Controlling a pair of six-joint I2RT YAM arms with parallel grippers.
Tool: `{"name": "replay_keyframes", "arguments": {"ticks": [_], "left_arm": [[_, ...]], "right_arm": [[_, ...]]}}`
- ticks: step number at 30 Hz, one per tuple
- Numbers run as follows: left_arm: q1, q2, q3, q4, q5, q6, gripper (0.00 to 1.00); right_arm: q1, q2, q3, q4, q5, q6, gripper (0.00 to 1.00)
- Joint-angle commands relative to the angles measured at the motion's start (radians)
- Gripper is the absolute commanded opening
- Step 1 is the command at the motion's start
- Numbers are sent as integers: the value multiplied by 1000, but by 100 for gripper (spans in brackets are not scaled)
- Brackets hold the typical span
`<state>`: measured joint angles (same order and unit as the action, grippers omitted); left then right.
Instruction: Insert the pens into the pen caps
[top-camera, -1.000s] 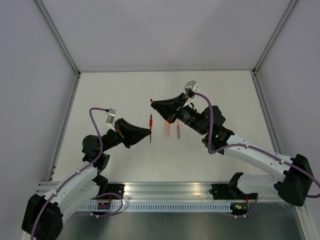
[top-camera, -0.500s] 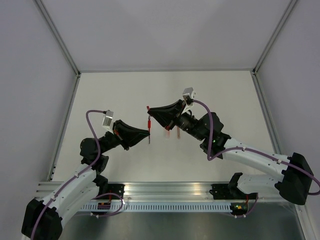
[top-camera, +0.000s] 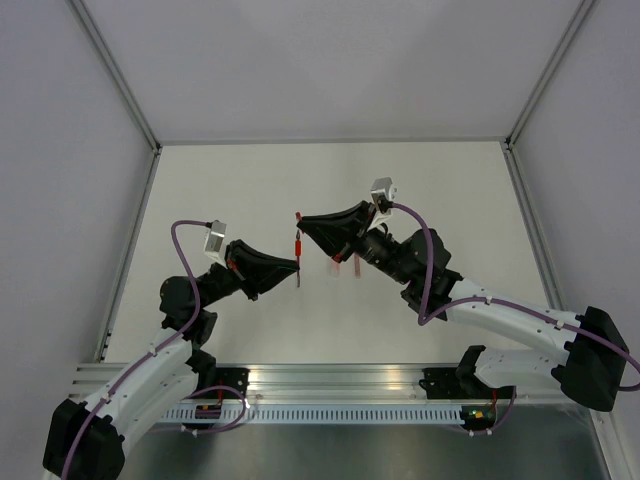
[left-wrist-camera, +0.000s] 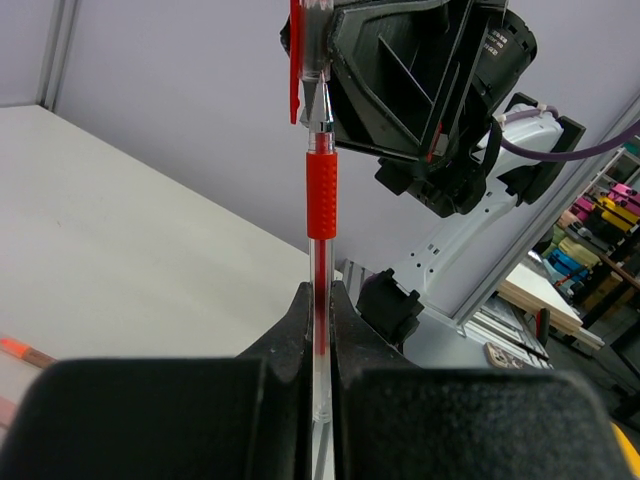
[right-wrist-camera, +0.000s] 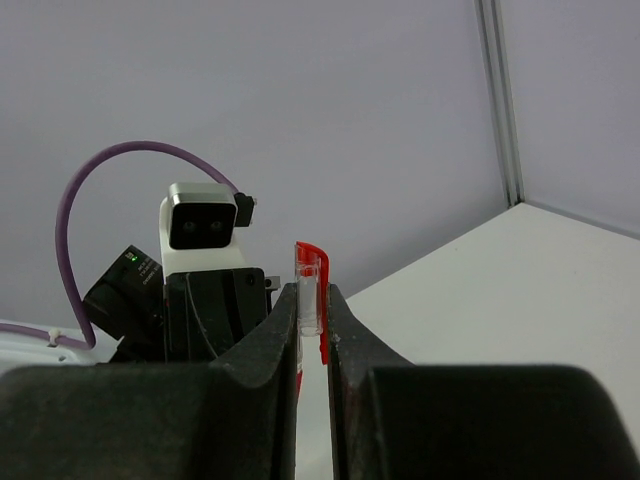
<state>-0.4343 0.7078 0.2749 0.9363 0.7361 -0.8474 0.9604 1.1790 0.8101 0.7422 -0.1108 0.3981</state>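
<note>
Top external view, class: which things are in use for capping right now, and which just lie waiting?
In use: slim red stick pen in the left fingers; clear plastic cap with red clip in the right fingers.
Lying about: orange stick pen and pinkish stick pen on the white table.

The white tabletop (top-camera: 230, 185) is a plain matte surface closed in by grey walls (top-camera: 300, 70) on three sides, with an aluminium rail (top-camera: 330, 378) running along its near edge. Two slim pens lie flat on it near the middle, close together but not touching. The orange pen (top-camera: 333, 262) is on the right and the pinkish-red pen (top-camera: 357, 265) on the left, both partly hidden from above.
</note>
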Motion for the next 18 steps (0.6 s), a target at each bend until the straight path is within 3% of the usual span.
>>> {"name": "replay_keyframes", "arguments": {"ticks": [1, 18], "left_arm": [[-6, -10, -3, 24, -6, 13, 2], [-6, -30, -6, 24, -7, 11, 2]], "right_arm": [[8, -12, 21, 83, 5, 33, 0], [21, 36, 40, 128, -3, 54, 0]]}}
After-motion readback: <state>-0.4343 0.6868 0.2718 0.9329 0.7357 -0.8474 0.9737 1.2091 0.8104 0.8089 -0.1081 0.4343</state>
